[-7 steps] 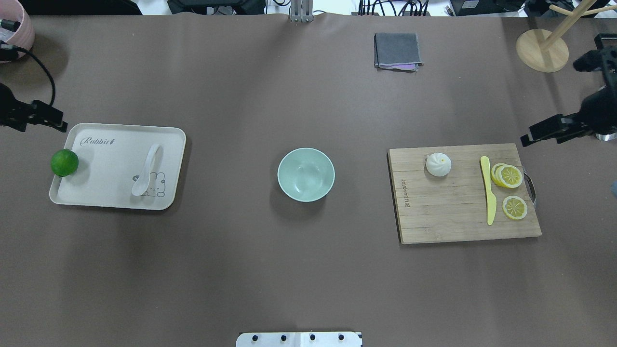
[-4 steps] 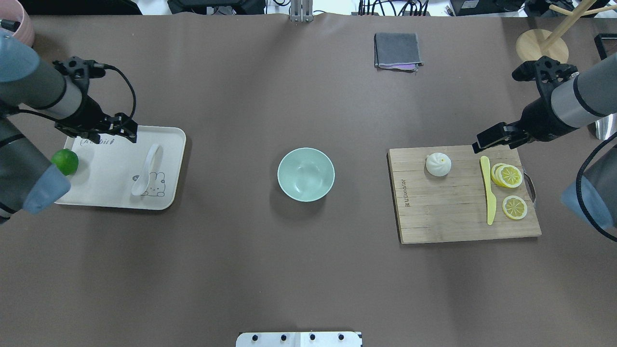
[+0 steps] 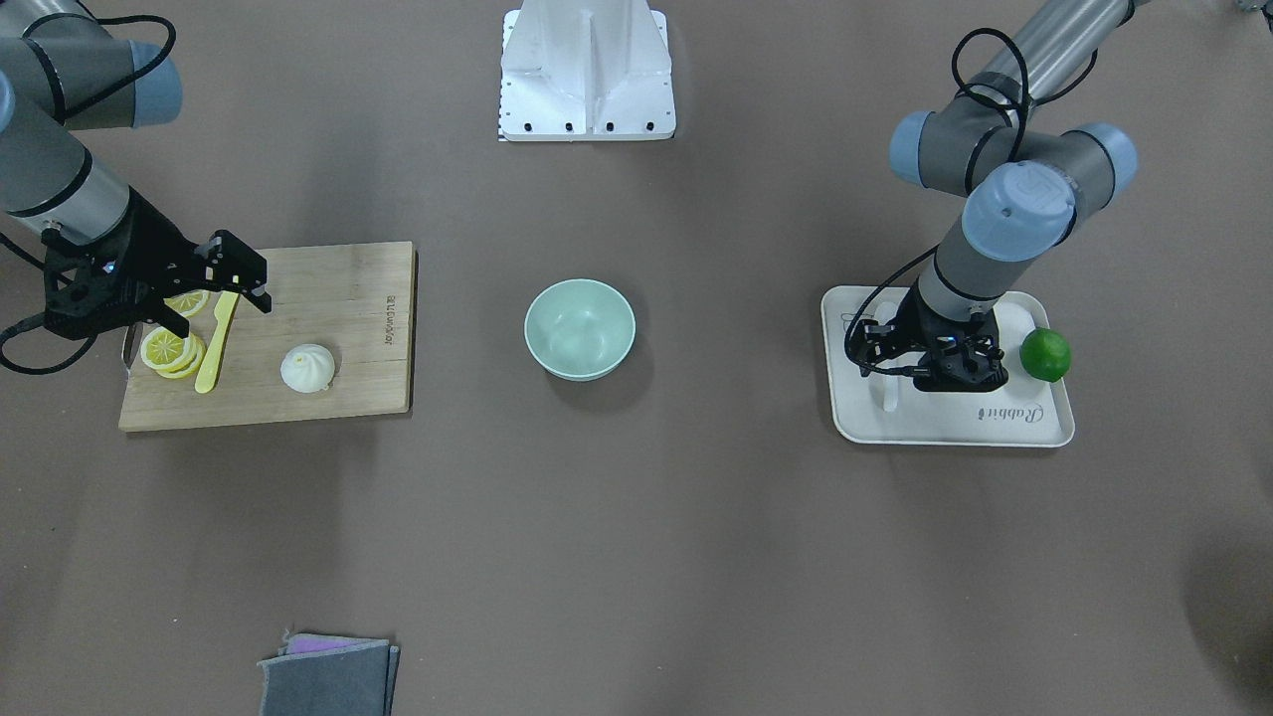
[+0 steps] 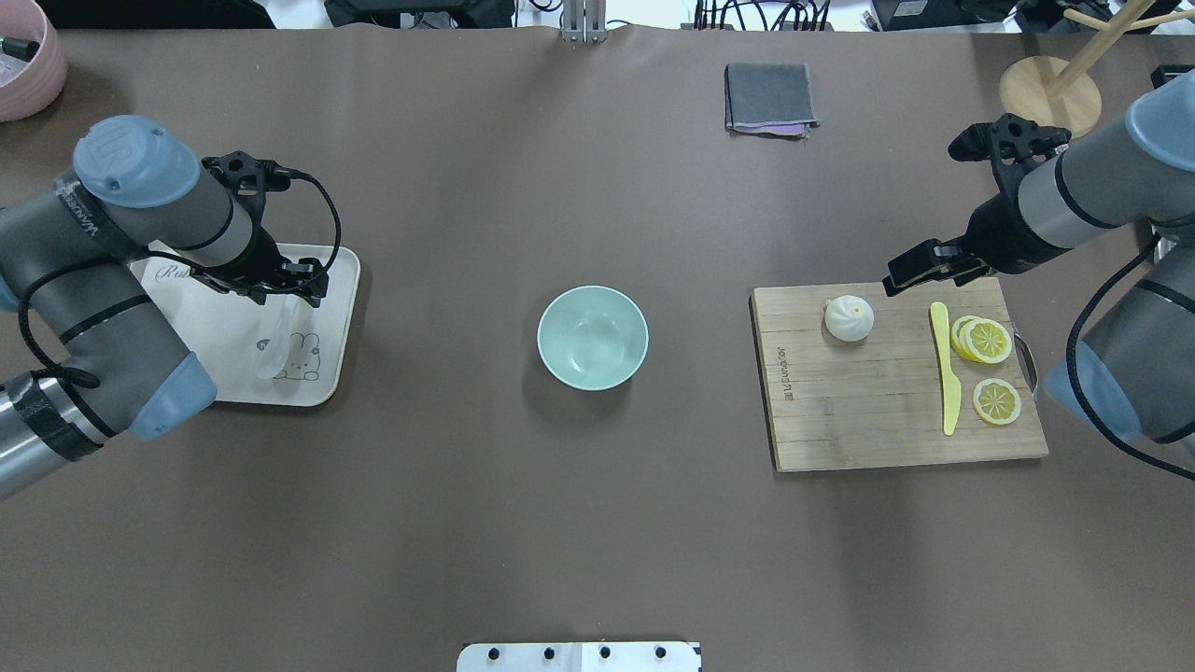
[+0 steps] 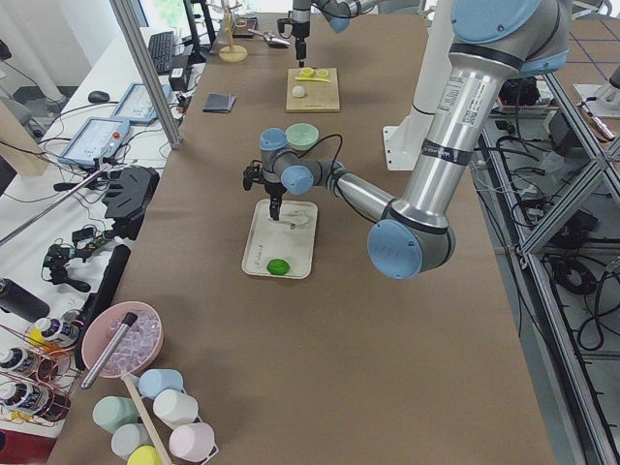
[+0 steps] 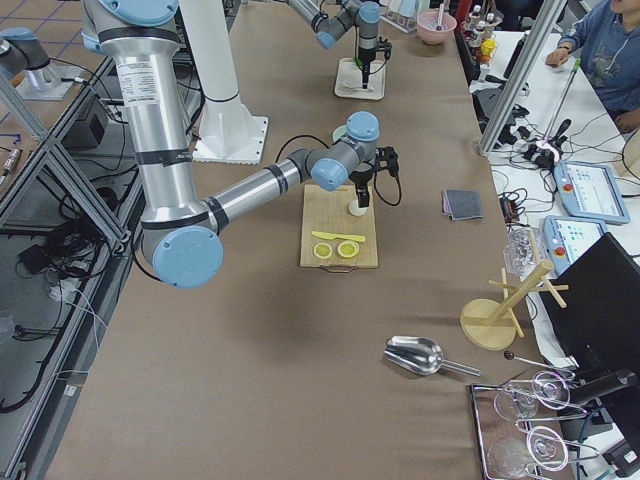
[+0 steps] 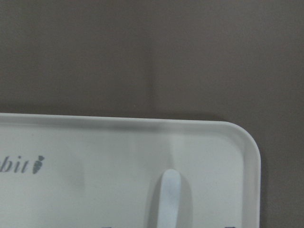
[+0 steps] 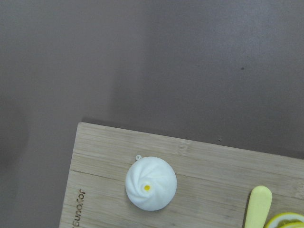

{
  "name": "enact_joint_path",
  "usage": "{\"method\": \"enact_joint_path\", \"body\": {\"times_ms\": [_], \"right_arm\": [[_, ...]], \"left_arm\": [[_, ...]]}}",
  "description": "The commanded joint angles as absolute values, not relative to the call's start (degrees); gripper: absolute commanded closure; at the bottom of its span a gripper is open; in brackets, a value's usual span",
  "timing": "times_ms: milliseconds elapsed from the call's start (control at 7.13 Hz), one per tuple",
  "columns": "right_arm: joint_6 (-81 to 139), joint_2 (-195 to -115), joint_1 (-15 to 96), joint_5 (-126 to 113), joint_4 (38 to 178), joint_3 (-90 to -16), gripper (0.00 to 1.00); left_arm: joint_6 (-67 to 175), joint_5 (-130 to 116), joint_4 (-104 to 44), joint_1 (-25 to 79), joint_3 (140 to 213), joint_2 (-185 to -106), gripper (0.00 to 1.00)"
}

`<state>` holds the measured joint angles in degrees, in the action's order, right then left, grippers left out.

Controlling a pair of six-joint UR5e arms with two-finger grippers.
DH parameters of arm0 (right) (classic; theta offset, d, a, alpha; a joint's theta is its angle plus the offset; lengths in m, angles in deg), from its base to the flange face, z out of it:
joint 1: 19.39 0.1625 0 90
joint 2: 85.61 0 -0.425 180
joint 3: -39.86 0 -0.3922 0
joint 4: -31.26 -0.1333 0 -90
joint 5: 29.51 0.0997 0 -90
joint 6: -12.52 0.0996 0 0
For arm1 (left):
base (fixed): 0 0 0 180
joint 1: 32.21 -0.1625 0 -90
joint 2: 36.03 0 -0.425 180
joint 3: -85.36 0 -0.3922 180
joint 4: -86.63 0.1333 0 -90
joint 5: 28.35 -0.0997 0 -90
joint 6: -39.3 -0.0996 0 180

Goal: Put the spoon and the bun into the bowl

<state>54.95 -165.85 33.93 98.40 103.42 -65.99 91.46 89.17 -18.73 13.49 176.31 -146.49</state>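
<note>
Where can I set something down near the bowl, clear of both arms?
Bare table lies either side of the bowl: toward the tray and toward the cutting board. The strip nearer the robot base is bare too. Crowded: the tray under the left gripper, the board's far edge by the right gripper.

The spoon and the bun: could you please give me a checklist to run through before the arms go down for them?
1. Bowl empty, with nothing over it: ok.
2. Spoon lying free on the tray: ok.
3. Left pincer above the spoon's handle: ok; the left wrist view shows the handle's end at bottom centre.
4. Bun on the board, apart from the knife: ok.
5. Right pincer centred over the bun: not ok; the overhead view shows it off to the knife's side.
6. Both pincers open: ok, as far as the front-facing view shows.
</note>
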Motion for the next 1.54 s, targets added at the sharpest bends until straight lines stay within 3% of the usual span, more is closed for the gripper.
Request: {"method": "enact_joint_path", "body": {"times_ms": [0, 280, 421, 841, 1402], "right_arm": [[54.97, -165.24, 33.87, 98.37, 103.51, -65.52, 0.01], [54.97, -164.80, 33.79, 98.28, 103.51, -64.99, 0.01], [54.97, -164.71, 33.61, 98.19, 103.42, -64.82, 0.01], [54.97, -164.01, 33.43, 97.15, 103.42, -63.95, 0.01], [54.88, -159.88, 31.33, 93.46, 103.25, -58.68, 0.01]], "left_arm": [[91.42, 89.16, -18.84, 12.61, 175.54, -146.42, 0.38], [91.42, 89.25, -19.01, 12.61, 174.22, -146.86, 0.56], [91.42, 89.25, -18.93, 12.61, 174.21, -146.86, 1.00], [91.51, 89.86, -18.66, 12.70, 176.39, -147.73, 1.00], [107.98, 89.52, -18.31, 10.78, 179.49, -160.00, 1.00]]}}
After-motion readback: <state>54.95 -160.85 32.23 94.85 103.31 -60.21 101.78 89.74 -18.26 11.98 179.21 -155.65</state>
